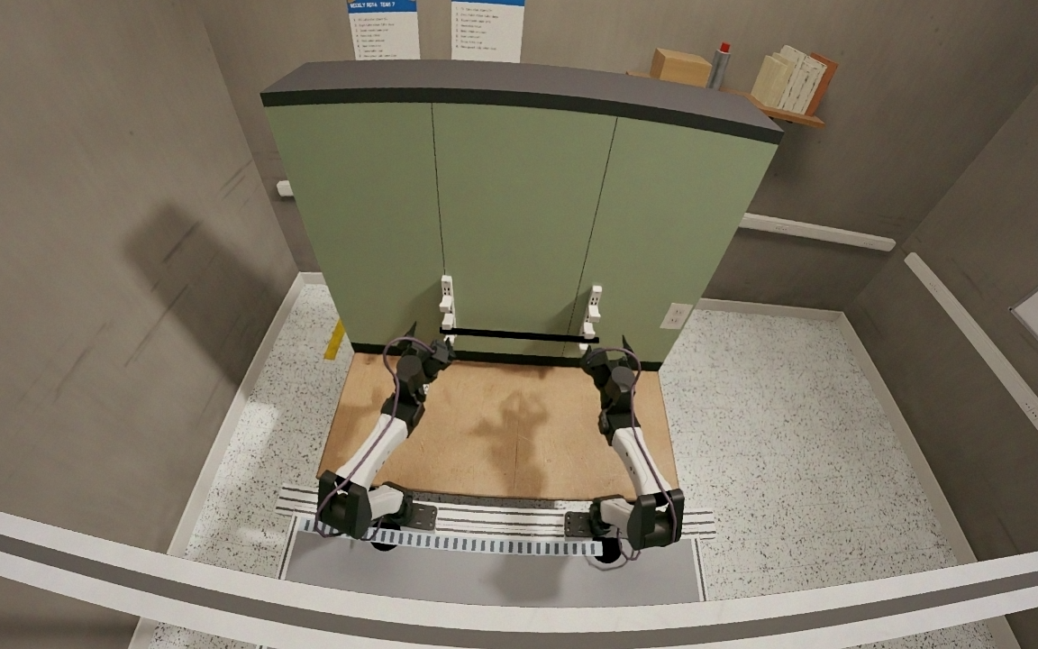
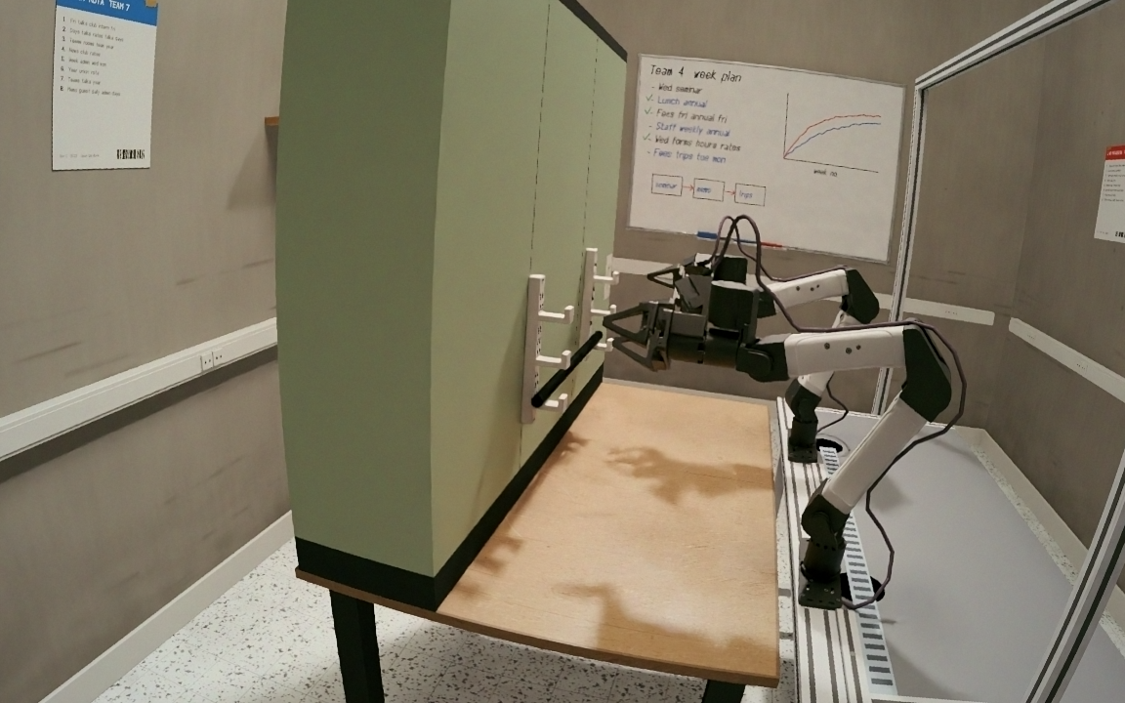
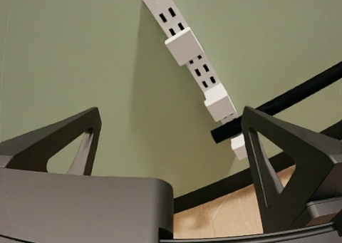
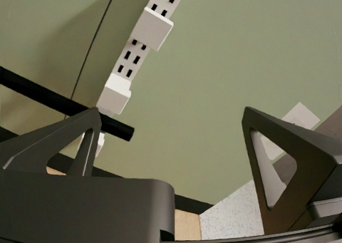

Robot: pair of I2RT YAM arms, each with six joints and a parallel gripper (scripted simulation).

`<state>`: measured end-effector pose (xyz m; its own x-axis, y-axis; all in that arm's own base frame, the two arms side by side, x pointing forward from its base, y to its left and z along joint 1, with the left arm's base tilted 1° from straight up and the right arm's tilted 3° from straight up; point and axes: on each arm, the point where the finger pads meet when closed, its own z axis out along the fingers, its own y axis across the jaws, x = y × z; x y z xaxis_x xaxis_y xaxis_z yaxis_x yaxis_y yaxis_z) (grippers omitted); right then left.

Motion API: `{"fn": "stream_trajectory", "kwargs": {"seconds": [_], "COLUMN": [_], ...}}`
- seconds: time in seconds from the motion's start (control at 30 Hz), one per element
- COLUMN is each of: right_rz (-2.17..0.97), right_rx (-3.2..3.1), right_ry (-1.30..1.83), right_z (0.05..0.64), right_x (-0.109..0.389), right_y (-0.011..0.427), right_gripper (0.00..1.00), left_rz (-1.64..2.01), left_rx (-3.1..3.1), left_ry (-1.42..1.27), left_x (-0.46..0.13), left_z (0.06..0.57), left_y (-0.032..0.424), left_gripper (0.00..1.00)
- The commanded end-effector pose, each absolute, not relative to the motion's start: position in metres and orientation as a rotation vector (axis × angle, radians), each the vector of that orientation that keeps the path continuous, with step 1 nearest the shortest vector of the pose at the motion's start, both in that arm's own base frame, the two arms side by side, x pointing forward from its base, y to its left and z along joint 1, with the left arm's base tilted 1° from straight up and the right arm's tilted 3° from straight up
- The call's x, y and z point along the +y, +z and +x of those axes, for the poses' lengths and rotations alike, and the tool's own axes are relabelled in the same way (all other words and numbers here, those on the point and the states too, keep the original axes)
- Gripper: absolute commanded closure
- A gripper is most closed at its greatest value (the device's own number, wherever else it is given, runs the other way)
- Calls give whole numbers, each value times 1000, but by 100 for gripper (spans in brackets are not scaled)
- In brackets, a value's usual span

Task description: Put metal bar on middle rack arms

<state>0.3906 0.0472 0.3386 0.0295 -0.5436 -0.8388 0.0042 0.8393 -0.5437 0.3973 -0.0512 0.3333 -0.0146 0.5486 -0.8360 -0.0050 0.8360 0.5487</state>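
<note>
The black metal bar lies level across the lowest arms of the white wall rack, whose left strip and right strip each carry three arms. The left middle arm and right middle arm are bare, just above the bar. My left gripper is open, tilted, in front of the bar's left end. My right gripper is open, tilted, in front of its right end. Neither holds anything; wrist-view fingers partly hide the bar.
The green panel stands behind the rack. A wooden table lies below both arms. A wall outlet is right of the rack. The top rack arm sticks out above the middle one.
</note>
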Motion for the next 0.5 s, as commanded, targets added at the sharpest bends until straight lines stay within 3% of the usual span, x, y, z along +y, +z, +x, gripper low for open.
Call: {"fn": "stream_trajectory", "kwargs": {"seconds": [0.0, 0.47], "right_rz": [-511, -639], "right_rx": [1488, 1444], "right_ry": [-510, -638], "right_z": [394, 397], "right_x": [53, 66], "right_y": [324, 307], "right_gripper": [0, 0], "left_rz": [502, 630], "left_rx": [1536, 1505], "left_ry": [527, 660], "left_x": [-56, -69], "left_z": [402, 408], "left_y": [316, 297], "left_gripper": [0, 0]}}
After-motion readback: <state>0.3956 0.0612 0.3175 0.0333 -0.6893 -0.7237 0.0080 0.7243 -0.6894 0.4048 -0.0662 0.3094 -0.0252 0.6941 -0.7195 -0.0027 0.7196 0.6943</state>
